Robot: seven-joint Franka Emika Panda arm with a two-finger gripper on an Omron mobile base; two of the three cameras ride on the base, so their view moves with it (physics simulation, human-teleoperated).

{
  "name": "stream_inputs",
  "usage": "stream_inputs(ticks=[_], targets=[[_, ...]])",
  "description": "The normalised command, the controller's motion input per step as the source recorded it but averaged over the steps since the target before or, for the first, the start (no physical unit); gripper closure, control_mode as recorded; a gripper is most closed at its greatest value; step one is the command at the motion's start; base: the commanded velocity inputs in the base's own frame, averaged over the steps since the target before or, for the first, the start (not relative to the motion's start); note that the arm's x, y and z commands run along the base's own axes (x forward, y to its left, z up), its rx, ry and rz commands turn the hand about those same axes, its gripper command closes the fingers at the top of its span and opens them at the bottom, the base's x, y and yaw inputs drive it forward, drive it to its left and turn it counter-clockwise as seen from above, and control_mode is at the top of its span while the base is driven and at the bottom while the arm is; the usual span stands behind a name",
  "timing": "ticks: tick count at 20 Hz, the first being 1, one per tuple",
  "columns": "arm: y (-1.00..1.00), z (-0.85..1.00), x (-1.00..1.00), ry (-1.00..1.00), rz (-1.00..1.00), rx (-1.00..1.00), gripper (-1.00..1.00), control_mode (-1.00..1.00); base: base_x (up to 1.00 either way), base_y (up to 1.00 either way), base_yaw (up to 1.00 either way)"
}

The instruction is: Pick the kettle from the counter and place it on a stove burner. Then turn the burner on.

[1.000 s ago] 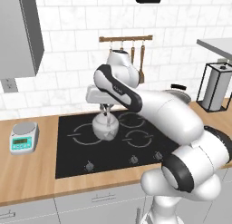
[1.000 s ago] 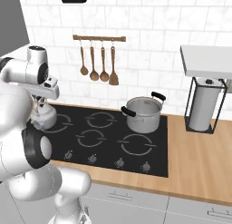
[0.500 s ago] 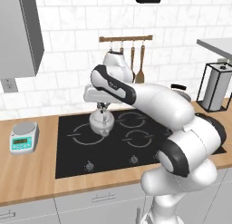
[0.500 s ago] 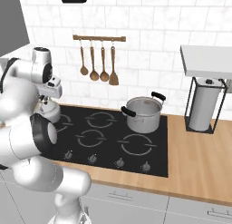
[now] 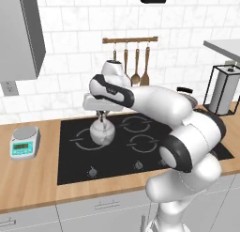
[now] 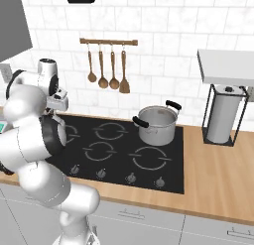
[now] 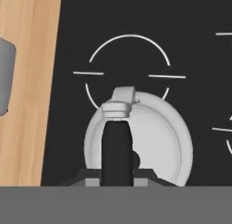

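the kettle (image 5: pixel 102 131) hangs over the cooktop's (image 5: pixel 154 151) wide ring (image 7: pixel 129 69), jaws of the gripper (image 5: pixel 101 116) clamped on its dark arched handle. it looks off centre in the hand view, so a release here could land it skewed. small, squat, shiny silver, stubby spout.

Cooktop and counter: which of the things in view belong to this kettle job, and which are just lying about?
Job:
- kettle, held by its handle
- gripper, shut on it
- stove burner, under the kettle
- knobs along the cooktop's front edge
- counter

Lying about:
- steel pot on a back burner
- kitchen scale
- hanging utensils
- paper towel holder
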Motion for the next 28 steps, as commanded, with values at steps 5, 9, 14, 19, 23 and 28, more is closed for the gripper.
stream_inputs(ticks=[5,9,14,19,23,28], targets=[[0.20,-0.34,0.13,0.00,0.00,0.00,1.00,-1.00,0.00,0.00,0.00],[0.15,-0.23,0.07,-0.02,0.00,0.00,1.00,-1.00,0.00,0.00,0.00],[0.11,-0.21,0.00,0.00,0.00,0.00,1.00,-1.00,0.00,0.00,0.00],[0.07,-0.02,0.07,-0.01,-0.01,-0.01,1.00,-1.00,0.00,0.00,0.00],[0.06,0.05,0.30,0.00,-0.01,-0.03,1.00,-1.00,0.00,0.00,0.00],[0.07,0.00,0.47,0.00,-0.01,-0.02,1.00,-1.00,0.00,0.00,0.00]])
